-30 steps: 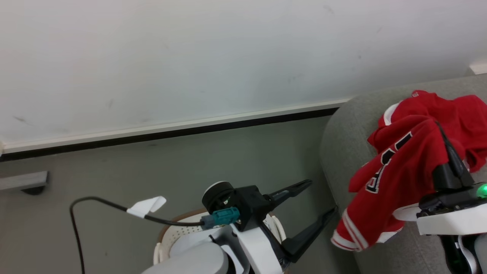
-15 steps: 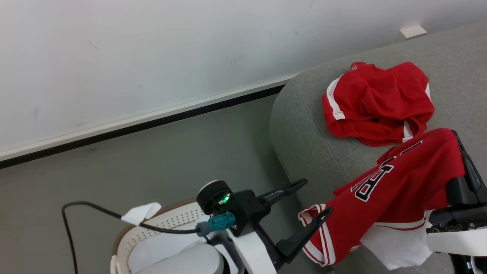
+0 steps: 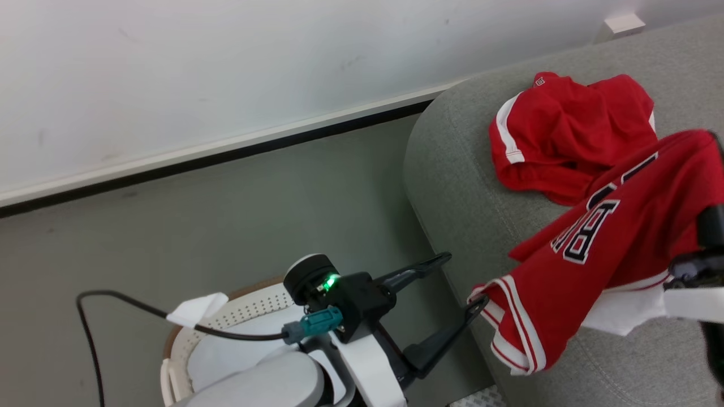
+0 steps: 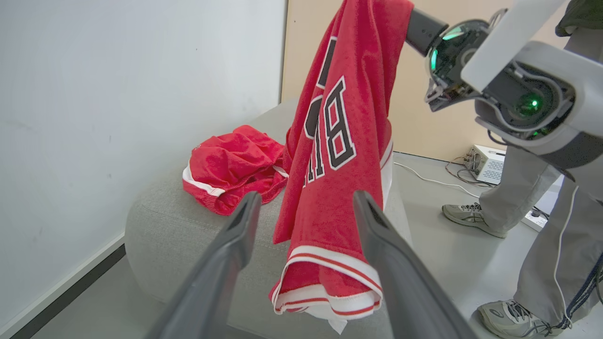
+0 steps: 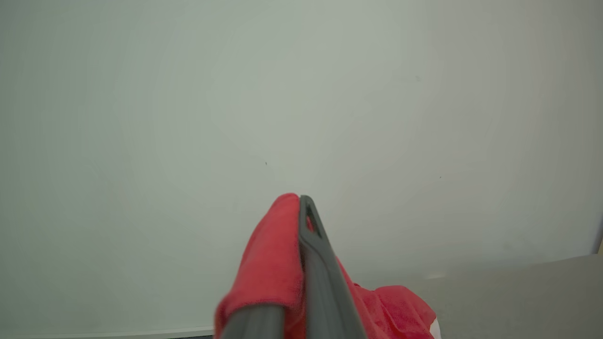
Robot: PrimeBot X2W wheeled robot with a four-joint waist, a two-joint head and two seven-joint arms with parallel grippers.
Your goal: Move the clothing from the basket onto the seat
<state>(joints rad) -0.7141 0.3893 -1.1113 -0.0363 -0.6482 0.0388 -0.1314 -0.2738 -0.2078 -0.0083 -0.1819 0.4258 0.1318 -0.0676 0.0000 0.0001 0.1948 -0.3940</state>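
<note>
While a pair of red shorts (image 3: 565, 130) already lies crumpled on the sofa (image 3: 452, 169), near its rounded end by the wall (image 3: 226, 68), the second garment is not yet down. A red jersey (image 3: 588, 254) with black-and-white lettering and a striped hem hangs from the right fingers (image 5: 308, 230), which are pinched shut on its upper part. It dangles over the sofa's near edge with its hem close to the rounded corner. Whether any of it touches the cushion cannot be told.

The left fingers (image 3: 472, 312) are spread wide and hold nothing, with one tip just beside the jersey's hem. The basket (image 3: 243, 315) stands on the floor (image 3: 254, 198) under the left arm (image 3: 362, 367), near the sofa's end. What shows of its inside is pale with no red cloth, but the arm hides a good part of it, so I cannot say it is empty.

By my judgement the job is well past halfway, with one piece on the seat and one carried to it. What remains is to lower the jersey onto the cushion, let go of it, and check the basket for anything left.
</note>
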